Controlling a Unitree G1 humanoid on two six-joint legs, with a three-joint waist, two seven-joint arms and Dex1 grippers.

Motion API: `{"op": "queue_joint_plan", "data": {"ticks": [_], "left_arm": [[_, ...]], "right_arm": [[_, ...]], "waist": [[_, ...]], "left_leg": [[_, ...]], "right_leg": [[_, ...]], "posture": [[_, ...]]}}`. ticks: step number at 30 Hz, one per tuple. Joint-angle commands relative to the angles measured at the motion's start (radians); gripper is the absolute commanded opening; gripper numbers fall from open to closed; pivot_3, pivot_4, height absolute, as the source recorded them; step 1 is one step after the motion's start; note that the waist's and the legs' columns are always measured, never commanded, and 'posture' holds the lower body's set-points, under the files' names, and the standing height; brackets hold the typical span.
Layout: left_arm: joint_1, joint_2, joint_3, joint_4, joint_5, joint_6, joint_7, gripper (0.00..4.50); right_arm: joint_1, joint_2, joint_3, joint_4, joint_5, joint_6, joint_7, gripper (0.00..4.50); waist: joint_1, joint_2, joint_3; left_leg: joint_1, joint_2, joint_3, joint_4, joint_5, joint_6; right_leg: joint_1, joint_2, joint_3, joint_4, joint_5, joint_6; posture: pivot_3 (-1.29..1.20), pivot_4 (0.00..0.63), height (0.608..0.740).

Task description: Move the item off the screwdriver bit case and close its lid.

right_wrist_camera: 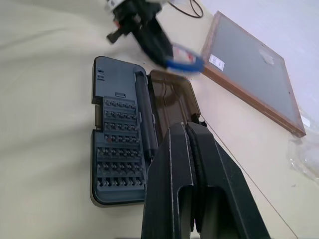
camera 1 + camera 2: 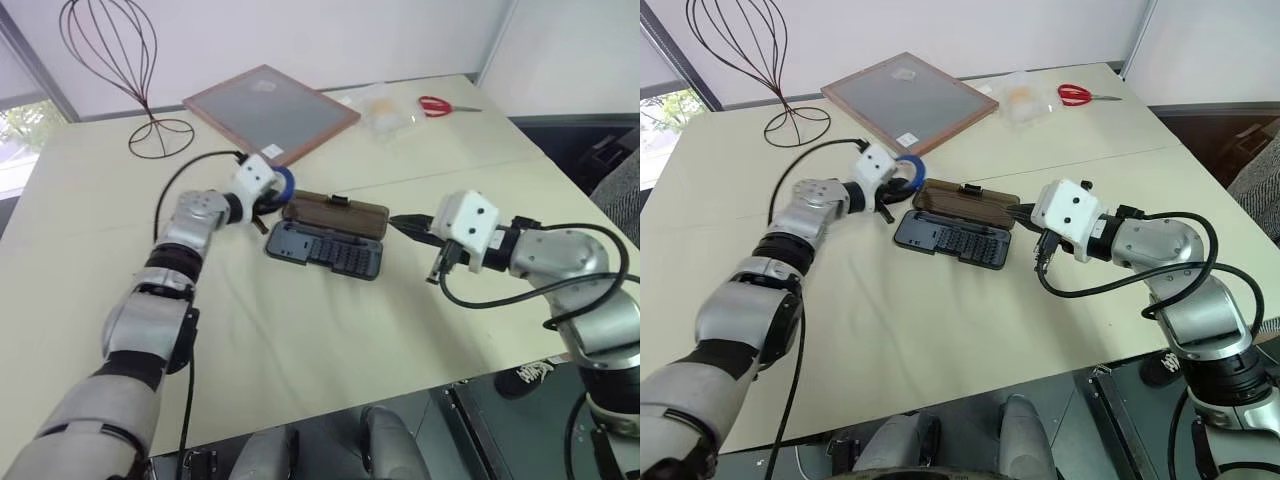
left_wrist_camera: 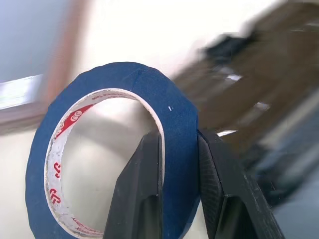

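Left gripper [image 3: 179, 199]: 2 black fingers clamped on wall of blue tape roll [image 3: 114, 149], 1 finger inside ring, 1 outside; roll held just beside far-left corner of screwdriver bit case [image 2: 325, 250]. Case open on table [image 2: 330, 340], brown lid [image 2: 335, 216] laid flat. Right gripper [image 1: 187, 144]: fingers together, empty, near case's right end.

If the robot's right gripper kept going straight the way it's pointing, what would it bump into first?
Most likely the blue tape roll or the left gripper holding it. The right gripper, jaws shut, points nearly level over the bit case's open lid, towards them; its height over the table is hard to judge.
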Motion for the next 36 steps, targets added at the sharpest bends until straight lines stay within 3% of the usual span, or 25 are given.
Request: {"op": "queue_joint_plan", "data": {"ticks": [1, 8, 12, 17, 22, 30, 36], "left_arm": [[0.05, 0.097, 0.093, -0.141, -0.029, 0.04, 0.105, 0.4], [0.418, 0.248, 0.266, -0.691, -0.078, 0.399, 0.218, 0.4], [0.651, 0.276, 0.386, -0.961, -0.105, 0.586, 0.274, 0.4], [0.878, 0.275, 0.528, -1.111, -0.098, 0.719, 0.346, 0.4], [0.984, 0.252, 0.594, -1.094, -0.108, 0.74, 0.399, 0.4], [1.021, 0.223, 0.593, -1.061, -0.141, 0.709, 0.402, 4.38], [0.926, 0.208, 0.591, -1.145, -0.24, 0.73, 0.362, 4.45]], "right_arm": [[-0.017, 0.016, -0.004, -0.035, 0.014, -0.003, 0.003, 0.0], [-0.046, 0.053, 0.039, -0.006, 0.016, -0.016, 0.042, 0.0], [-0.079, 0.075, 0.064, 0.034, 0.016, -0.034, 0.072, 0.0], [-0.127, 0.11, 0.104, 0.092, 0.006, -0.067, 0.111, 0.0], [-0.155, 0.125, 0.12, 0.131, 0.001, -0.093, 0.138, 0.0], [-0.148, 0.126, 0.118, 0.13, -0.003, -0.095, 0.143, 0.0], [-0.135, 0.128, 0.103, 0.131, -0.012, -0.092, 0.119, 0.0]], "waist": [[-0.003, 0.0, 0.0], [-0.001, 0.0, 0.0], [0.006, 0.0, -0.001], [0.006, -0.001, -0.001], [0.01, -0.002, -0.001], [0.01, -0.002, -0.002], [0.012, -0.002, -0.002]], "left_leg": [[0.0, 0.0, -0.001, 0.0, 0.0, 0.0], [0.0, 0.001, -0.003, 0.0, 0.0, 0.0], [-0.001, 0.001, -0.004, 0.0, 0.0, 0.0], [-0.001, 0.001, -0.004, 0.001, 0.0, -0.001], [-0.001, 0.001, -0.004, 0.0, 0.001, -0.001], [0.0, 0.001, -0.004, 0.0, 0.001, -0.001], [0.0, 0.001, -0.004, 0.0, 0.001, -0.001]], "right_leg": [[0.0, 0.0, 0.0, 0.0, 0.0, 0.0], [-0.001, 0.0, 0.001, 0.001, 0.0, 0.0], [-0.001, -0.001, 0.001, 0.001, 0.0, 0.0], [-0.001, -0.001, 0.001, 0.0, 0.0, 0.0], [-0.001, -0.001, 0.001, 0.0, 0.0, 0.0], [-0.001, -0.002, 0.001, 0.0, 0.0, 0.0], [-0.001, -0.003, 0.001, 0.0, 0.0, 0.0]], "posture": [[0.0, 0.15, 0.74], [0.0, 0.15, 0.74], [0.0, 0.15, 0.74], [0.0, 0.15, 0.74], [0.0, 0.15, 0.74], [0.0, 0.15, 0.74], [0.0, 0.15, 0.74]]}}
